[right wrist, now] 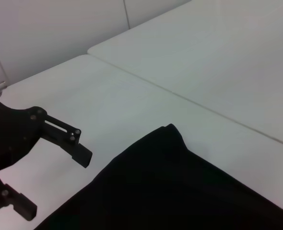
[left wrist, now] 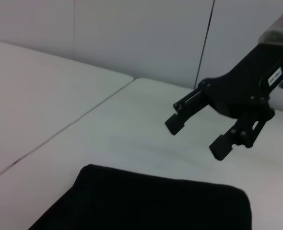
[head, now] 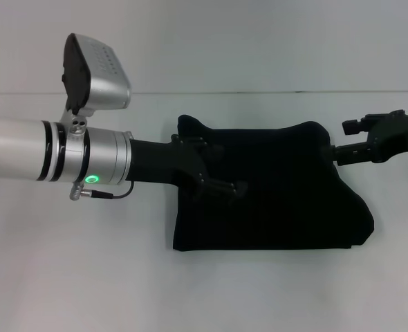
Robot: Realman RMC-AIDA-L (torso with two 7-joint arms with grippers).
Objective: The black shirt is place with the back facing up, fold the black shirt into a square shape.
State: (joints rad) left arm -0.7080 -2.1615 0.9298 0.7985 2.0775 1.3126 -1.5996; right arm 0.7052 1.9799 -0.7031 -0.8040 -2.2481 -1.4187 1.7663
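The black shirt [head: 280,197] lies folded into a rough rectangle on the white table, plain side up, with no lettering showing. My left gripper [head: 221,169] reaches in from the left and hovers over the shirt's left part. The right wrist view shows this left gripper [right wrist: 55,184] open and empty beside the shirt [right wrist: 170,191]. My right gripper [head: 341,142] sits at the shirt's far right corner. In the left wrist view the right gripper [left wrist: 195,139] is open, holding nothing, just above and beyond the shirt's edge [left wrist: 151,206].
The white table [head: 86,277] extends around the shirt on all sides. A seam between table panels [left wrist: 60,132] runs past the cloth. A pale wall [head: 259,41] stands behind the table's far edge.
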